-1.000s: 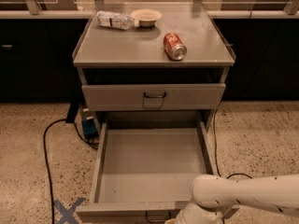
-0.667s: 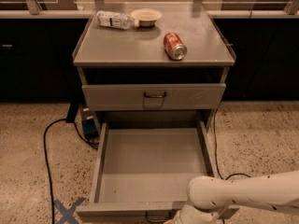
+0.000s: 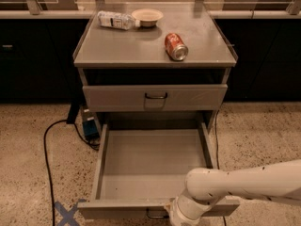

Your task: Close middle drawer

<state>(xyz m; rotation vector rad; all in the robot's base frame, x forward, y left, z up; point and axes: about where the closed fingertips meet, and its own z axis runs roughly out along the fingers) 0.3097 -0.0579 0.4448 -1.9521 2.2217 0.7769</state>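
Drawers of a grey metal cabinet [image 3: 225,76] fill the centre of the camera view. The middle drawer [image 3: 153,166] stands pulled far out toward the lower edge of the frame. Its deep tray floor is in plain sight, its low front runs along the bottom, and its dark wire handle [image 3: 157,216] just shows at centre. Above it the upper drawer [image 3: 188,98] sits back under the counter [image 3: 131,46]. A white arm [image 3: 254,182] reaches in from the lower right. The hand [image 3: 181,214] is at the bottom edge, over the middle drawer's front just right of the handle. It is cut off there, so I cannot tell whether it is spread or pressed together. On the counter a red soda can [image 3: 176,46] lies on its side, and a plastic bottle [image 3: 116,20] lies beside a small bowl [image 3: 147,17] toward the upper left.
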